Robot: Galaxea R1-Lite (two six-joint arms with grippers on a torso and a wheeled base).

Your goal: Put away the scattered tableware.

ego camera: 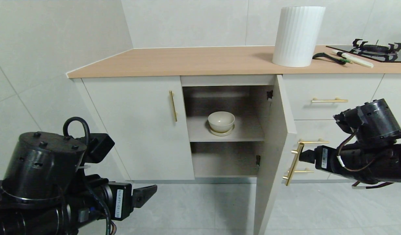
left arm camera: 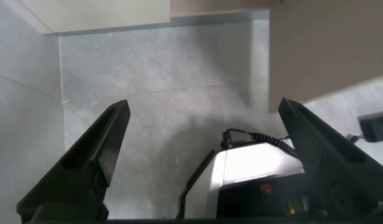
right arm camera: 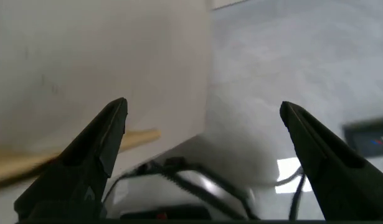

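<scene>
Cream ceramic bowl (ego camera: 221, 121) shelved. Right gripper (ego camera: 302, 156), fingers open, at the open grey cabinet door's (ego camera: 275, 137) gold handle (ego camera: 293, 164); best pushed shut squarely. Left gripper (left arm camera: 203, 115) fingers also open.

Left arm (ego camera: 40, 169): we see matte black drum-shaped housing, small screws dotted across flat cap. Thick black cable (ego camera: 77, 125) arches above it. Left label (ego camera: 119, 204): white printed strip on wrist collar. Left gripper (left arm camera: 203, 107): two black wedge-shaped fingers, tapering to blunt tips. Right arm (ego camera: 373, 120): we note same black drum housing, notched rim. Thin wire (ego camera: 340, 160) with white sleeve hangs beside it. Right label (ego camera: 324, 158): white strip on collar. Right gripper (right arm camera: 203, 107): matching black wedge fingers.
</scene>
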